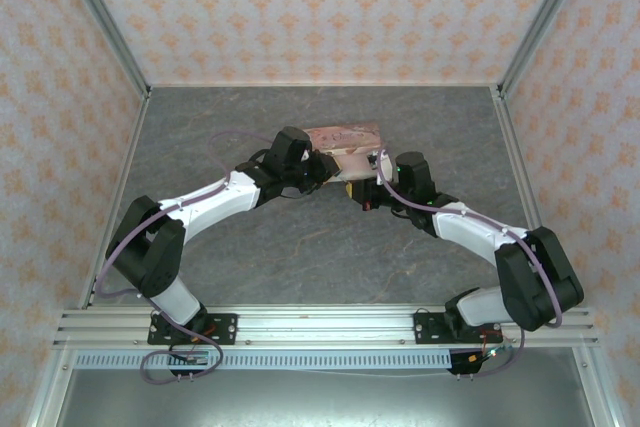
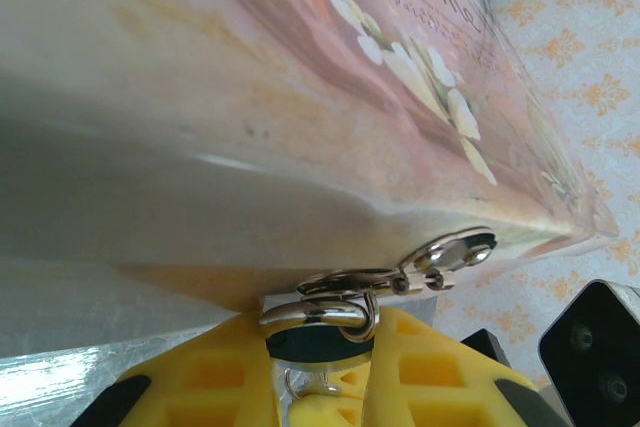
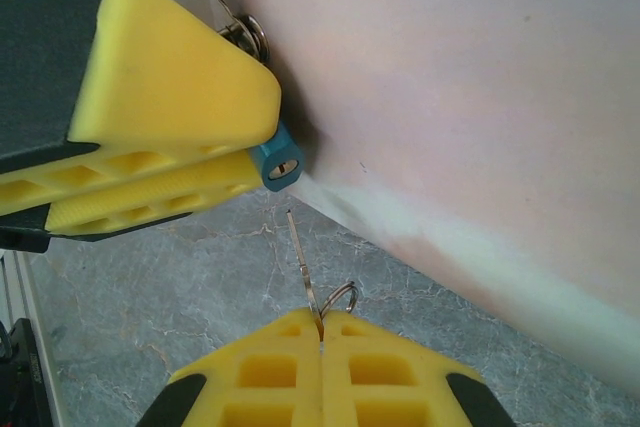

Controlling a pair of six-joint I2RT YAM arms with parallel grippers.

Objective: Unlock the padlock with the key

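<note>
Teal and small, my one metal padlock [image 3: 277,163] is clenched in my left tool [image 3: 256,143] beside one pink illustrated tin box [image 3: 480,97]. My right tool [image 3: 322,347] grips one thin silvery key [image 3: 299,252].

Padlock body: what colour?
The small metal padlock is blue-teal; the right wrist view shows it best.

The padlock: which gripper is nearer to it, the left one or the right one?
Left. The left gripper is shut on the padlock, beside the pink tin. The right gripper holds the key, whose tip is a little short of the padlock, not touching.
</note>
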